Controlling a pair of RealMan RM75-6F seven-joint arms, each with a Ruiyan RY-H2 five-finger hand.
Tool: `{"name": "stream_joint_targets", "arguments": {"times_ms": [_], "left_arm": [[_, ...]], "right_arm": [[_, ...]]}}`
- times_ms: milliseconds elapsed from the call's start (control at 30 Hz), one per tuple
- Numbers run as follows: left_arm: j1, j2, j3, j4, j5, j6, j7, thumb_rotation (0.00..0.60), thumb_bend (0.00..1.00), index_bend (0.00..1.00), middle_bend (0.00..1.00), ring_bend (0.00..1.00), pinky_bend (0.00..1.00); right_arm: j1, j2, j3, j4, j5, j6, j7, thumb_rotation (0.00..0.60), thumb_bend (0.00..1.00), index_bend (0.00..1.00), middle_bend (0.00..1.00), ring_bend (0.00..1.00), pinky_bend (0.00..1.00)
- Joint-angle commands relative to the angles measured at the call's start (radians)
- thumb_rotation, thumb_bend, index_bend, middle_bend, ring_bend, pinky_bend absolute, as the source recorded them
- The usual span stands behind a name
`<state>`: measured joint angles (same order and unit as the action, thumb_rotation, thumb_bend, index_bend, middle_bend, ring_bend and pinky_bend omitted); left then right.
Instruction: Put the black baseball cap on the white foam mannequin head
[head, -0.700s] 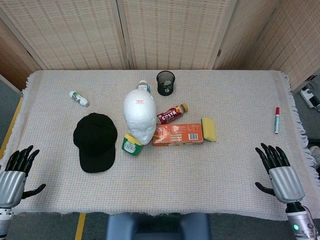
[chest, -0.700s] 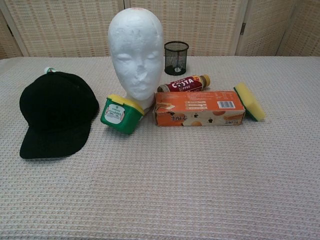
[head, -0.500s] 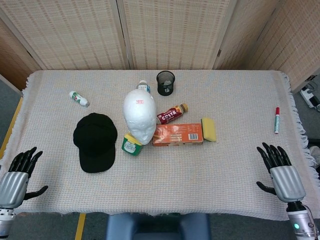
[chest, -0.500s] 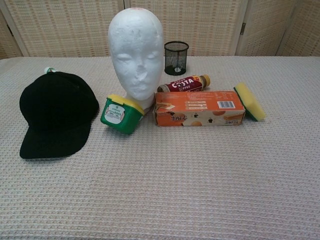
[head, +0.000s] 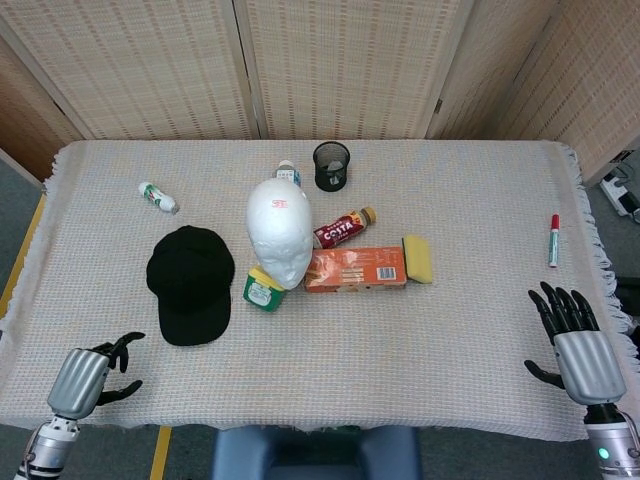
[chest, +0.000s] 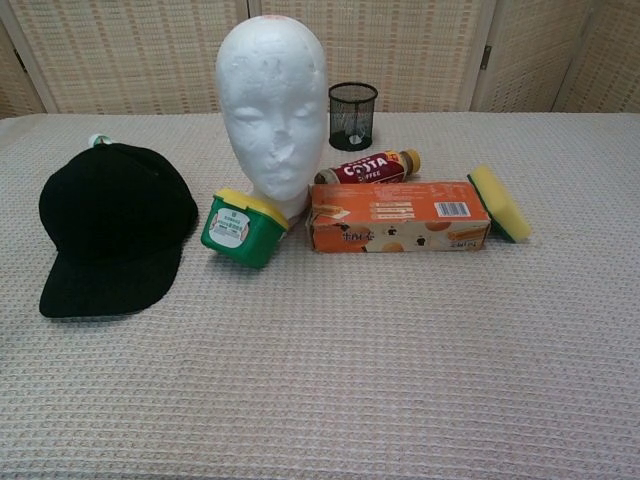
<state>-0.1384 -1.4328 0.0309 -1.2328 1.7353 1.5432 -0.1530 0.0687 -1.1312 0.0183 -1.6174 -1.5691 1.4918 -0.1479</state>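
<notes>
At the counter's (head: 470, 330) centre stands the head (head: 279, 232), the cap (head: 190, 283) flat at its 9 o'clock. Both hands, left (head: 88, 372) half-closed and right (head: 575, 345) spread, are empty. Best to grip the cap's crown, not its flat brim.

Cloth and foam on a woven table cover.
Matt black cap (head: 190, 283), grainy white foam head (head: 279, 230), waffle-textured tablecloth (head: 450, 330), glossy bottle (head: 343, 228).

Bright even light, soft faint shadows, sharp focus, no glare.
</notes>
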Motion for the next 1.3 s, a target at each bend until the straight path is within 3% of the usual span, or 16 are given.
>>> {"name": "stream_joint_targets", "arguments": {"times_ms": [33,200,433,767,900,1300], "left_arm": [[-0.021,-0.146,0.005,0.171,0.051,0.060,-0.083,0.600,0.07,0.43,1.00,0.97,1.00],[-0.030,-0.247,0.006,0.281,0.054,0.083,-0.111,0.600,0.11,0.50,1.00,1.00,1.00],[-0.052,-0.348,0.003,0.401,0.037,0.060,-0.093,0.600,0.17,0.48,1.00,1.00,1.00],[-0.092,-0.544,-0.031,0.722,0.014,0.121,-0.088,0.600,0.25,0.48,1.00,1.00,1.00],[-0.107,-0.594,-0.032,0.814,0.002,0.124,-0.109,0.600,0.30,0.48,1.00,1.00,1.00],[-0.130,-0.685,-0.007,0.975,-0.021,0.102,-0.140,0.600,0.30,0.48,1.00,1.00,1.00]], "right_arm": [[0.002,0.005,-0.001,-0.001,0.003,-0.007,0.003,0.600,0.02,0.00,0.00,0.00,0.00],[0.006,0.009,0.001,-0.002,0.008,-0.017,0.006,0.600,0.03,0.00,0.00,0.00,0.00],[0.014,0.012,-0.011,-0.007,0.000,-0.041,0.006,0.600,0.04,0.00,0.00,0.00,0.00],[0.020,0.030,-0.025,-0.030,0.008,-0.076,0.012,0.600,0.04,0.00,0.00,0.00,0.00],[0.013,0.041,-0.020,-0.039,0.005,-0.055,0.026,0.600,0.04,0.00,0.00,0.00,0.00],[-0.007,0.072,-0.019,-0.060,-0.028,0.001,0.057,0.600,0.04,0.00,0.00,0.00,0.00]]}}
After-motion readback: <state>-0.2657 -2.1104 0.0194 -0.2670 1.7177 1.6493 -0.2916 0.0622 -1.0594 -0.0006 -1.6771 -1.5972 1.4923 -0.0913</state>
